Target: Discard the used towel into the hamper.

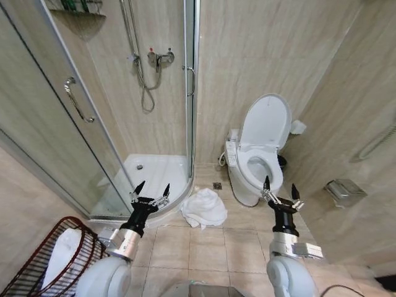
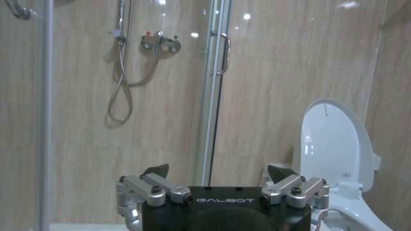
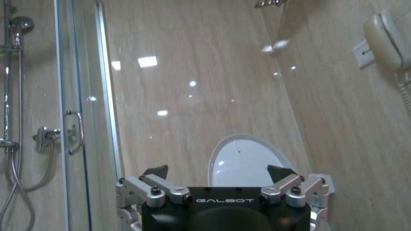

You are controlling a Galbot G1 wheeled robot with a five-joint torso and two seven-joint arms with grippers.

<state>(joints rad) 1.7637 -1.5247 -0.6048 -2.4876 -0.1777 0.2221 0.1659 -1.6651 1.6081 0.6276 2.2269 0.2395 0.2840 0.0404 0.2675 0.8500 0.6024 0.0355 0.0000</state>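
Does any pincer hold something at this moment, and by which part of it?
Nothing is held. The left pincer and right pincer are both open and empty; the towel lies crumpled on the floor between them.

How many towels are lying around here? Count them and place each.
2. One white towel lies crumpled on the floor tiles between shower and toilet; something white, possibly another towel, sits in the hamper.

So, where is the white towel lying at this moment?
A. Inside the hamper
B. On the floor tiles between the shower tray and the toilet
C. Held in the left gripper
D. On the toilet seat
B: the crumpled towel lies on the floor between the shower tray and the toilet; the left gripper and right gripper are open and hold nothing, and the hamper stands apart at the robot's left.
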